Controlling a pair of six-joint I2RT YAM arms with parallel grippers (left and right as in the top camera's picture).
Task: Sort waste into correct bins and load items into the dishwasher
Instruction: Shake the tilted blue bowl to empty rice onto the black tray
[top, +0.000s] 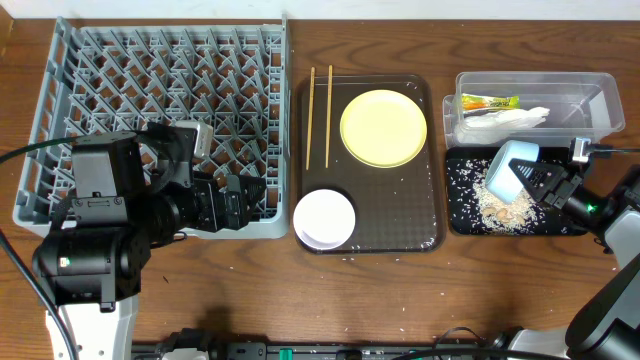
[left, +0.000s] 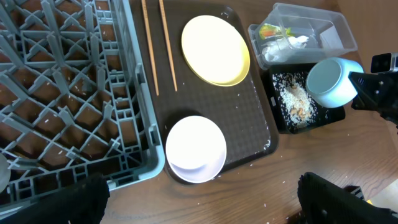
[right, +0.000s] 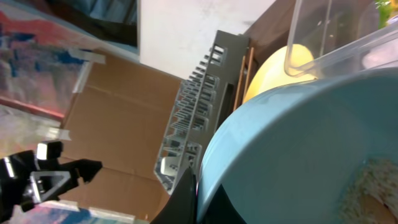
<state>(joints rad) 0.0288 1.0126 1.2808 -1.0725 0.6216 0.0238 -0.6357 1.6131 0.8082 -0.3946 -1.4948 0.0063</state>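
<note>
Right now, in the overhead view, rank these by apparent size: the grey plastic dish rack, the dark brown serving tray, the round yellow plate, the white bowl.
Largest to smallest:
1. grey plastic dish rack
2. dark brown serving tray
3. round yellow plate
4. white bowl

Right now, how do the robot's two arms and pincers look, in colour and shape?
Both arms are mostly black and boxy. The left arm has a white lower link. The right arm has a pale grey link and a green light. The left pincer has dark fingers.
</note>
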